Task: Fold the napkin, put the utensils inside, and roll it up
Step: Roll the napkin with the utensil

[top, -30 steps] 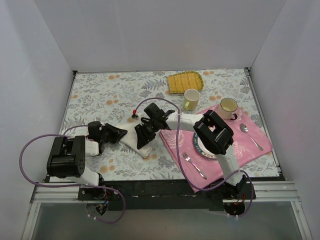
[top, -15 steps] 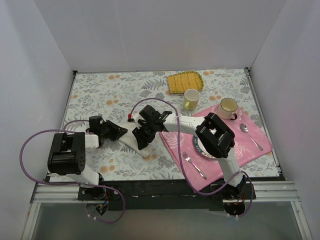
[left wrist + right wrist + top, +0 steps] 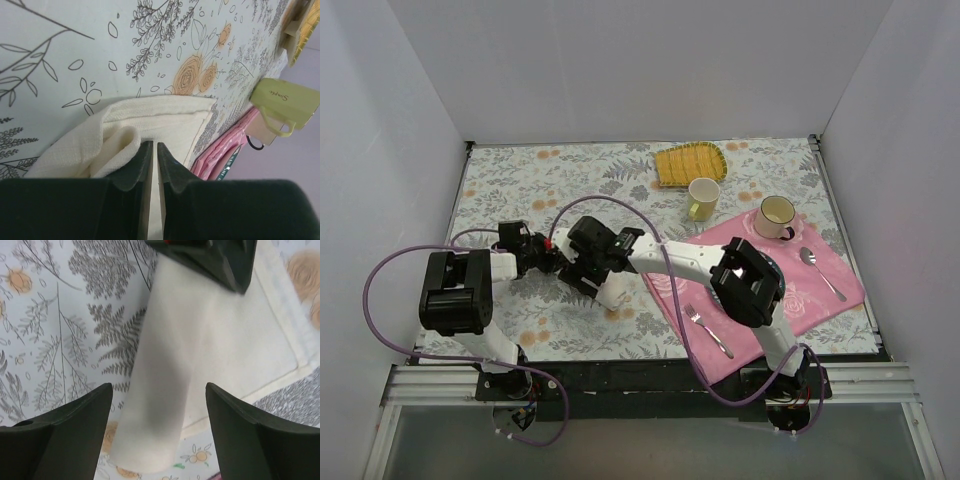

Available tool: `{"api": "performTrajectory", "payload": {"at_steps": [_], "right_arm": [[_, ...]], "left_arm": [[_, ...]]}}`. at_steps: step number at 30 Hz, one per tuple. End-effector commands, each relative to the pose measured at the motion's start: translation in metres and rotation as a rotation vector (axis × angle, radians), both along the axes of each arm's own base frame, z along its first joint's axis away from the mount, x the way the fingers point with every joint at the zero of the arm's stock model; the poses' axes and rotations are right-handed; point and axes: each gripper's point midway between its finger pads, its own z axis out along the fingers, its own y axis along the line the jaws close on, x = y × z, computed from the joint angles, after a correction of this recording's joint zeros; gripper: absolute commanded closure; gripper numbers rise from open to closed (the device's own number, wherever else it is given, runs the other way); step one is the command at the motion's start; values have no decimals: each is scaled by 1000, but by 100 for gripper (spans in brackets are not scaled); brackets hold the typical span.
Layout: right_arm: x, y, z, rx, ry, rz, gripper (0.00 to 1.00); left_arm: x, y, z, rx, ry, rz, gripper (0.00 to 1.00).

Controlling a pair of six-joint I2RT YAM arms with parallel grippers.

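The cream-white napkin (image 3: 613, 293) lies partly rolled on the flowered tablecloth, left of the pink mat. In the right wrist view its rolled part (image 3: 160, 390) runs up the middle, with a flat flap to the right. My right gripper (image 3: 159, 390) stands open astride that roll; in the top view it (image 3: 582, 272) covers the napkin's left part. My left gripper (image 3: 548, 258) meets the napkin from the left. Its jaws (image 3: 154, 150) are nearly together, a thin strip of napkin (image 3: 165, 120) between them and a fold bunched against the left one. The utensils are in view.
A pink rose-patterned placemat (image 3: 825, 285) at the right carries a silver fork (image 3: 708, 330), a silver spoon (image 3: 820, 270) and a cream mug (image 3: 777, 215). A yellow-green mug (image 3: 702, 198) and a yellow ribbed mat (image 3: 688, 163) sit behind. White walls enclose the table.
My right gripper has slid left along the napkin and opened wide. The left gripper has shifted back a little, staying shut. Less of the napkin shows in the top view.
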Motion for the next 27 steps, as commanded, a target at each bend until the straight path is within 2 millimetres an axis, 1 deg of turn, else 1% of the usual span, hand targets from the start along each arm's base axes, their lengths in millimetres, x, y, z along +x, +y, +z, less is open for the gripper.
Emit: {"api": "performTrajectory", "payload": {"at_steps": [1, 2, 3, 4, 5, 7, 8, 9, 10, 14, 15, 20, 21, 27], "right_arm": [[10, 35, 10, 1, -205, 60, 17], [16, 40, 13, 1, -255, 55, 17], [13, 44, 11, -3, -272, 60, 17], [13, 47, 2, -18, -280, 64, 17], [17, 46, 0, -34, -300, 49, 18], [16, 48, -5, -51, -333, 41, 19], [22, 45, -5, -72, -375, 14, 20], [20, 44, -10, -80, -402, 19, 20], [21, 43, -11, -86, -419, 14, 20], [28, 32, -21, -144, -475, -28, 21], [28, 29, -27, -160, -473, -31, 22], [32, 12, -40, -222, -496, -57, 23], [32, 11, -40, -223, -496, -56, 23], [24, 1, -54, -230, -438, -64, 33]], "left_arm": [[-28, 11, -39, 89, 165, -5, 91], [-27, 11, -38, 90, 164, -7, 91], [-27, 11, -40, 94, 169, -7, 91], [-26, 11, -39, 94, 171, -10, 92], [-26, 11, -39, 96, 173, -10, 92], [-26, 11, -39, 94, 177, -13, 92], [-25, 11, -39, 93, 175, -15, 92], [-25, 11, -39, 93, 175, -15, 92], [-26, 11, -39, 92, 178, -16, 92], [-27, 10, -41, 90, 183, -16, 92], [-27, 10, -41, 90, 182, -19, 92], [-27, 11, -42, 99, 183, -22, 92], [-28, 11, -43, 97, 184, -25, 93], [-22, 11, -41, 99, 173, -28, 93]]}}
